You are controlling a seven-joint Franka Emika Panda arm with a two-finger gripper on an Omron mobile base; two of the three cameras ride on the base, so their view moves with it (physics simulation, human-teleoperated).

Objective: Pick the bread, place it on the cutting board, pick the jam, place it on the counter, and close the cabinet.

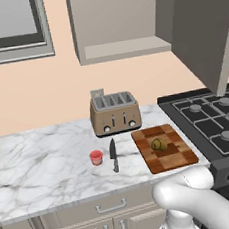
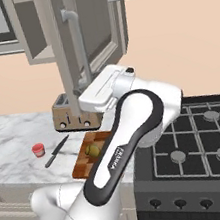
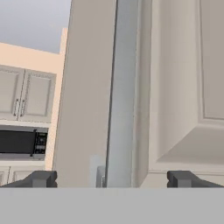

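The bread (image 1: 158, 144) is seen lying on the cutting board (image 1: 178, 158), and the jam (image 1: 96, 157) stands on the counter (image 1: 36, 163) beside a knife (image 1: 113, 156). The gripper (image 3: 112, 179) is held wide and empty at the metal handle (image 3: 121, 96) of the open cabinet door (image 2: 67, 53).

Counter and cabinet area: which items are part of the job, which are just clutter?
Job:
bread
cutting board
jam
counter
cabinet, door open
hand, open at the door's handle

Clutter:
toaster
knife
stove
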